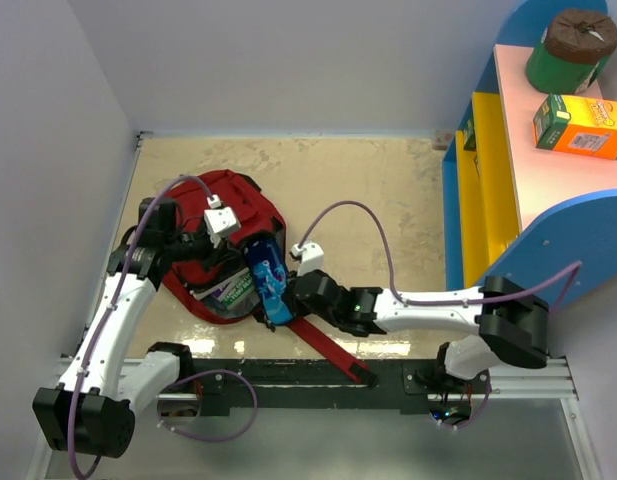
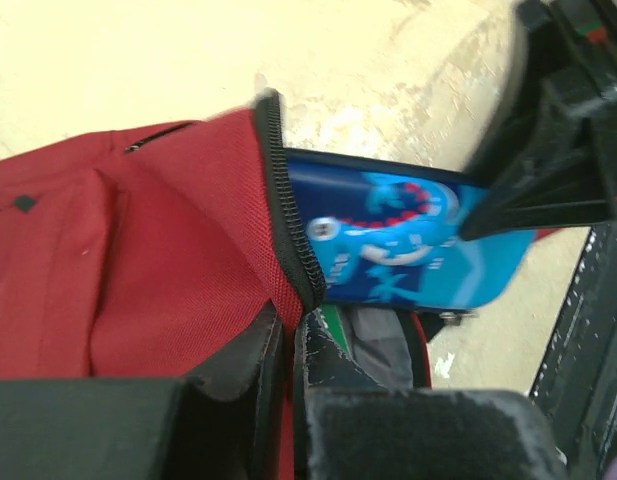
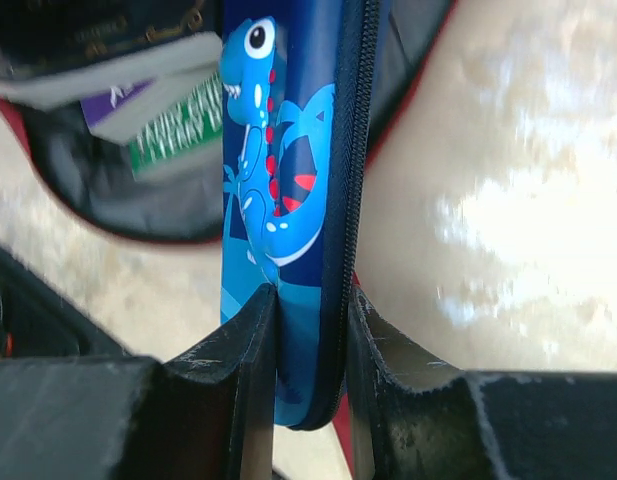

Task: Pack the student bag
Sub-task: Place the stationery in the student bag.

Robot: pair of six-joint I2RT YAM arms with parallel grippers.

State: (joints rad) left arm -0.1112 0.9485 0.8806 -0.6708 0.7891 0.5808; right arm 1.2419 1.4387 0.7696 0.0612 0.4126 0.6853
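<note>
The student bag (image 1: 250,205) lies on the left half of the tabletop (image 1: 368,190). It is a rounded red mass with its mouth facing the near edge, and the dark lining shows inside. One long red strap (image 1: 328,350) trails from it toward the near right, reaching the black rail where the arms are mounted.

The left hand (image 2: 293,335) is clenched on the bag's zippered rim. Red fabric and the black zipper teeth are pinched between its two dark fingers, so the rim stands up off the tabletop.

The right hand (image 3: 310,310) reaches in from the right and grasps a blue pencil case (image 3: 288,150) printed with a cartoon dinosaur. Its fingers press on the two flat faces near the case's near end. The far end of the case lies in the bag's open mouth, just beside the rim the left hand holds, and the near end sticks out past the opening.

Inside the bag, left of the case, lie books (image 3: 168,120) — a green cover and a purple one show against the lining.

Far right stands a shelf (image 1: 558,170) with blue sides, carrying a green tub (image 1: 563,60) and an orange box (image 1: 580,127).
</note>
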